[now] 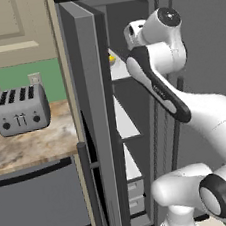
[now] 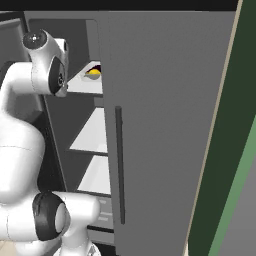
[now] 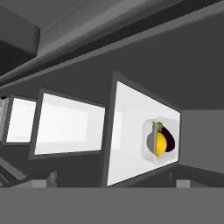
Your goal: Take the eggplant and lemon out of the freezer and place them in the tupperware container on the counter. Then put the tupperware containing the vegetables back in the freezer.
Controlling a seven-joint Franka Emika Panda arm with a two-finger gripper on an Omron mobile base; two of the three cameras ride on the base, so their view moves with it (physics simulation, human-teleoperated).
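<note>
Now my tool stands wide and holds nothing, inside the open freezer (image 1: 100, 111). On a white shelf (image 3: 131, 131) the lemon (image 3: 160, 144) and eggplant (image 3: 168, 139) lie touching, seemingly in the tupperware container (image 3: 149, 131). A toaster (image 1: 20, 109) sits on the tabletop (image 1: 38, 142).

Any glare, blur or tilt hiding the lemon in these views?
Hand view: rolled sideways, soft, shelves bright white, lemon clear beside the eggplant. Right base view: lemon small in a dim recess. Left base view: lemon a sliver past the freezer door.
</note>
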